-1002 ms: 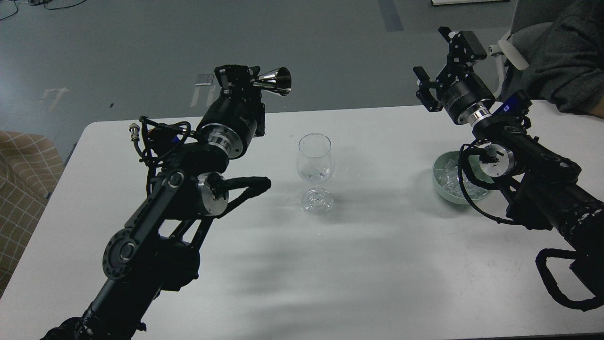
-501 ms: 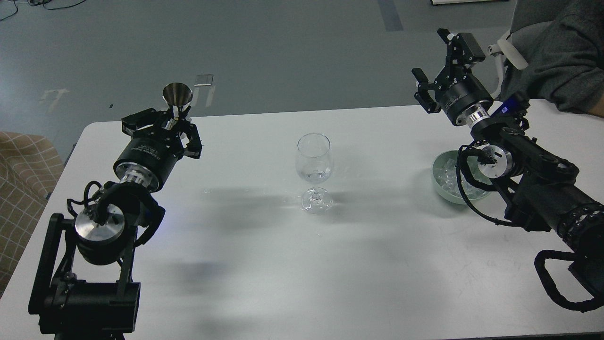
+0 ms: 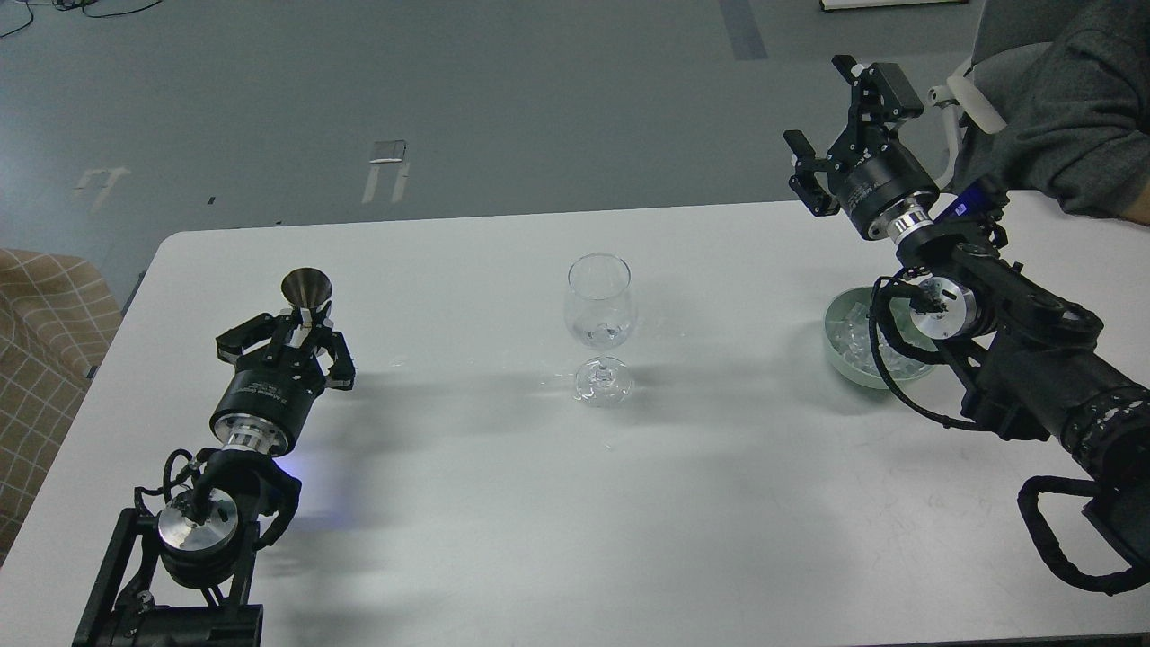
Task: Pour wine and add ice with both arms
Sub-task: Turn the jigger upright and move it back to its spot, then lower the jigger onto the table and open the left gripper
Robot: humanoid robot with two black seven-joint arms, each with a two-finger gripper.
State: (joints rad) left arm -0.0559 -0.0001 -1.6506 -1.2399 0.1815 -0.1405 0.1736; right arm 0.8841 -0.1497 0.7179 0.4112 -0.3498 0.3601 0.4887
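A clear stemmed wine glass [image 3: 600, 310] stands mid-table with a little clear wine [image 3: 600, 338] at the bottom of its bowl. My left gripper [image 3: 304, 334] is shut on the stem of a small metal cone cup [image 3: 306, 288]. It holds the cup upright, low over the table's left side, well left of the glass. My right gripper [image 3: 827, 121] is open and empty, raised above the back right of the table. Below its arm a pale green bowl [image 3: 837, 359] holds clear ice cubes [image 3: 849, 340], partly hidden by the arm and cables.
The white table [image 3: 719, 503] spans the view. A person's grey-sleeved arm [image 3: 1078, 108] rests at the table's back right corner, close behind my right gripper. A plaid-cushioned seat [image 3: 45, 332] stands off the table's left edge.
My left arm has swung away from above the glass, down and to the left front. The metal cup has turned from tipped sideways to upright. The right arm has barely moved.
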